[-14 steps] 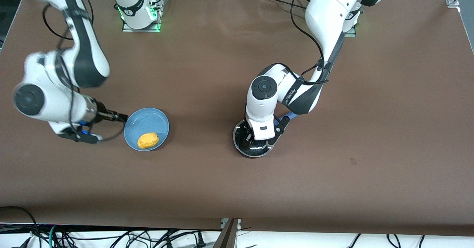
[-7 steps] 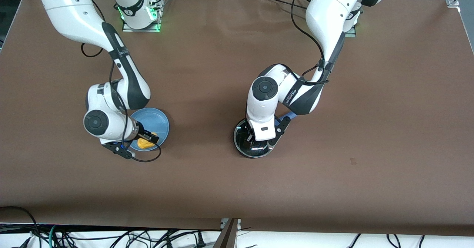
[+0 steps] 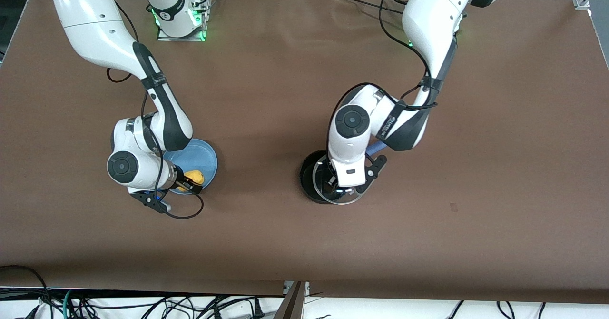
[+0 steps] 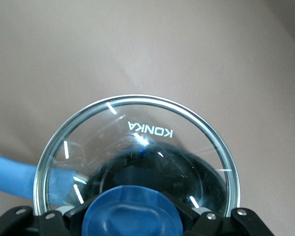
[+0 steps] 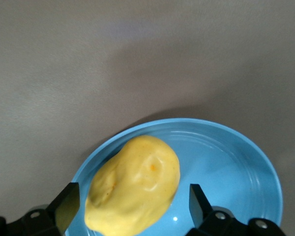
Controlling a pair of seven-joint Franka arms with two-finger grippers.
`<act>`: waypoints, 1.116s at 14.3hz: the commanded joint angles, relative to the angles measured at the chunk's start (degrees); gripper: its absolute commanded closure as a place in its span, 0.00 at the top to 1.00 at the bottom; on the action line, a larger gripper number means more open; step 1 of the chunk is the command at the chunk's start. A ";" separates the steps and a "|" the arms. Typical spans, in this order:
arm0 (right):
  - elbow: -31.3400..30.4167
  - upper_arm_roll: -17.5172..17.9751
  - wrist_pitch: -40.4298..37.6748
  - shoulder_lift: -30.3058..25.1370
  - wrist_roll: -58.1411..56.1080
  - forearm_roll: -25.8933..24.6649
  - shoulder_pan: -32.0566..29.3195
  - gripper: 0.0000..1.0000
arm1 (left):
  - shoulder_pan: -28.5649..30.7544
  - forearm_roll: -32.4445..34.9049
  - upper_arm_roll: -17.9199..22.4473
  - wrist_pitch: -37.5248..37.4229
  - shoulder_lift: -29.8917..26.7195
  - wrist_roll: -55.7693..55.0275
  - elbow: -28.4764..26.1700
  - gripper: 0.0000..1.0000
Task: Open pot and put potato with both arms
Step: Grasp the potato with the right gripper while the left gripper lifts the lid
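The black pot [image 3: 308,182] stands mid-table, its blue handle [image 3: 376,146] pointing toward the left arm's base. My left gripper [image 3: 340,184] is shut on the blue knob [image 4: 132,212] of the glass lid [image 3: 354,196]. The lid hangs just above the pot, shifted a little toward the left arm's end of the table. In the left wrist view the lid [image 4: 137,123] takes up the lower middle of the frame, with the handle [image 4: 10,172] beneath it. The yellow potato [image 3: 195,175] lies on a light-blue plate [image 3: 202,153]. My right gripper [image 5: 132,206] is open, one finger on each side of the potato [image 5: 135,184].
The plate [image 5: 226,162] sits toward the right arm's end of the table, roughly level with the pot. Brown tabletop [image 3: 266,233] lies between them. Cables hang along the table edge nearest the front camera.
The right arm swung in from beside the plate and lowered its open gripper around the potato. The left gripper raised the lid off the pot and shifted it toward the left arm's end.
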 commanded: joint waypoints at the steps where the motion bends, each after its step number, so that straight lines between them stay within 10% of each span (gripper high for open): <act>1: 0.20 0.30 0.20 0.67 0.53 1.29 -0.18 0.76 | 2.99 -0.52 -0.93 -4.16 -3.75 5.14 -0.16 0.36; 5: 1.51 0.48 -4.09 -0.03 0.09 4.96 0.08 0.30 | 9.04 -5.45 -0.75 -9.42 -8.58 17.08 -0.24 0.36; 10: 6.52 2.23 -10.52 -0.91 9.55 14.99 3.15 0.30 | 16.87 -8.09 -0.67 -17.42 -14.30 37.28 -1.30 0.36; 16: 12.59 8.12 -4.41 0.40 40.38 15.79 12.98 0.32 | 24.78 -8.09 -0.67 -20.60 -20.44 56.01 -5.41 0.36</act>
